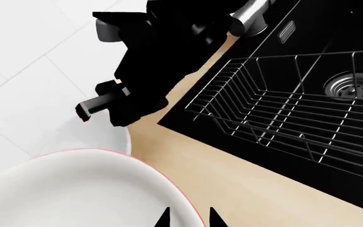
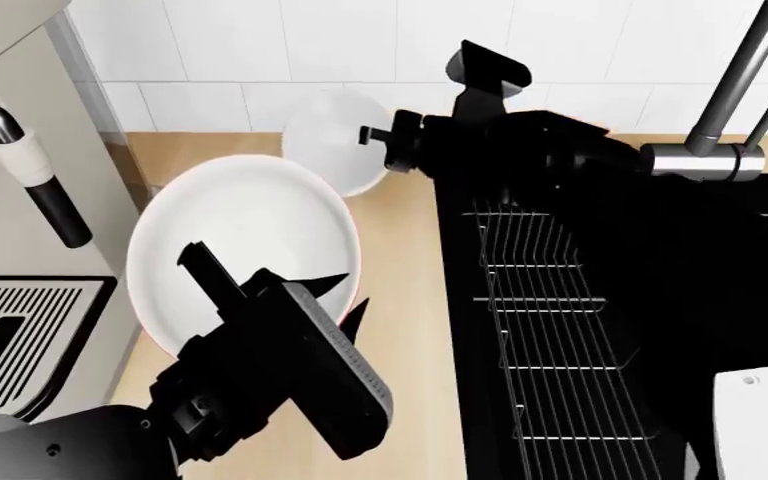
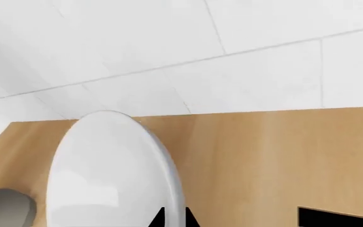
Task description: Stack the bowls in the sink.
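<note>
Both bowls were held in the air over the wooden counter beside the sink, each with a gripper at its rim.

Nearest the robot, the left gripper [image 2: 344, 296] had its fingertips straddling the rim of the red-edged bowl [image 2: 244, 245], one tip inside and one outside, pinching that edge on the side facing the sink [image 2: 651, 330]. This bowl was in the air to the left of the sink. Farther back, the white bowl [image 2: 327, 140] was in the air by the tiled wall [image 2: 291, 40], beyond the sink's far-left corner; the right gripper [image 3: 174, 218] had its tips astride its rim. The wire rack [image 2: 558, 340] lay inside the sink, the tap [image 2: 724, 95] rising behind.
</note>
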